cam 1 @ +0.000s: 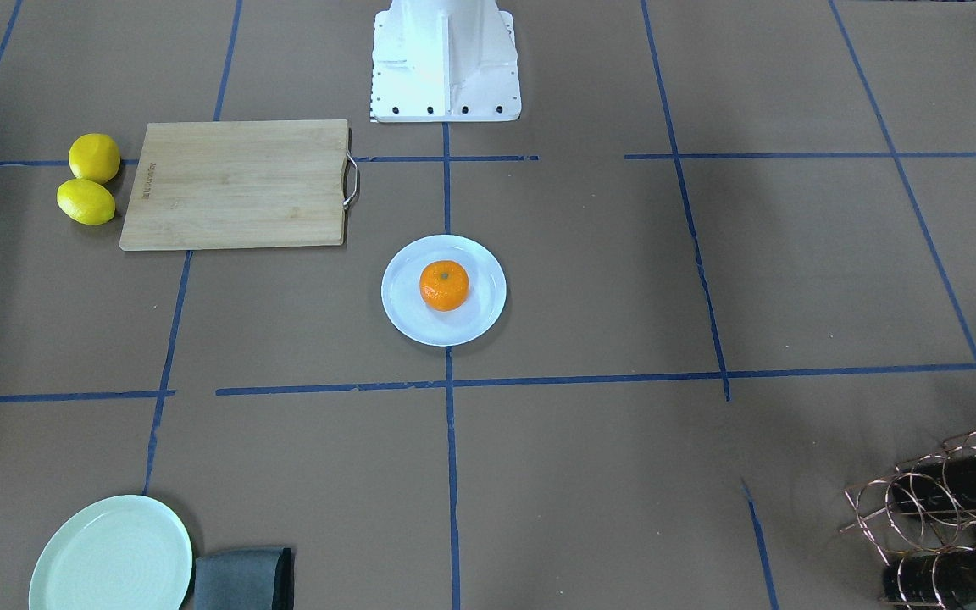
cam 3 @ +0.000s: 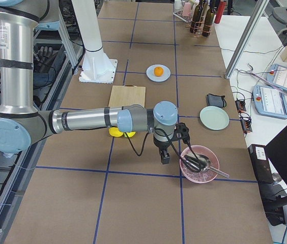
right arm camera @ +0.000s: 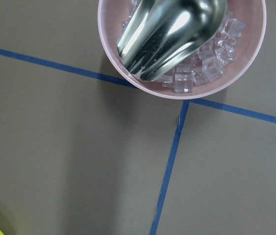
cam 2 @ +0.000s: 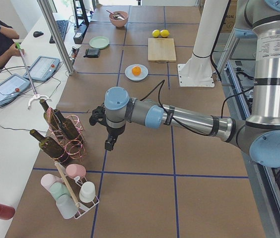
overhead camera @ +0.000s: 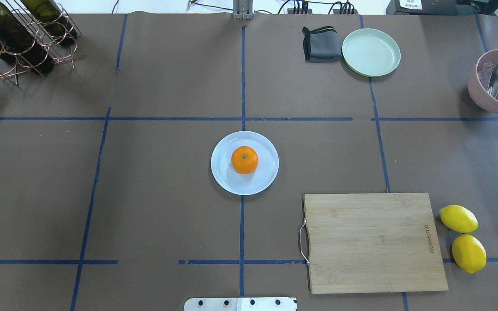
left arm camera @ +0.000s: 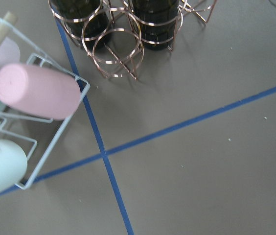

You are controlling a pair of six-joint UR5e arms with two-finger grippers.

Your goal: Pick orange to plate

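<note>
Orange [overhead camera: 244,160] is seated on the white plate [overhead camera: 225,179], near plate centre, stem dimple up. The white plate is found at mid-frame in the overhead view, on the centre line of blue tape [overhead camera: 242,77].

Left gripper [cam 2: 109,146] is seen only in the exterior left view, left of centre, pointed down over bare table just beside the wine rack [cam 2: 63,130]. Whether its fingers are spread or pressed together cannot be told. It is well apart from the orange at the upper middle of that frame.

Right gripper [cam 3: 164,157] is seen only in the exterior right view, right of centre, pointed down just beside the pink bowl [cam 3: 199,170]. Its finger state cannot be told either. Nothing is seen held.

In the right wrist view, the pink bowl is cut by the top edge, filled with ice cubes and a metal scoop [right arm camera: 172,34].

In the left wrist view, the wine rack is placed at top, and a cup rack [left arm camera: 55,142] with a pink cup [left arm camera: 37,90] lying in it at left.

In the overhead view:
- cutting board [overhead camera: 374,242] at lower right
- two lemons [overhead camera: 458,218] just right of it
- mint-green plate [overhead camera: 371,52] and grey cloth [overhead camera: 320,43] touching at upper right
</note>
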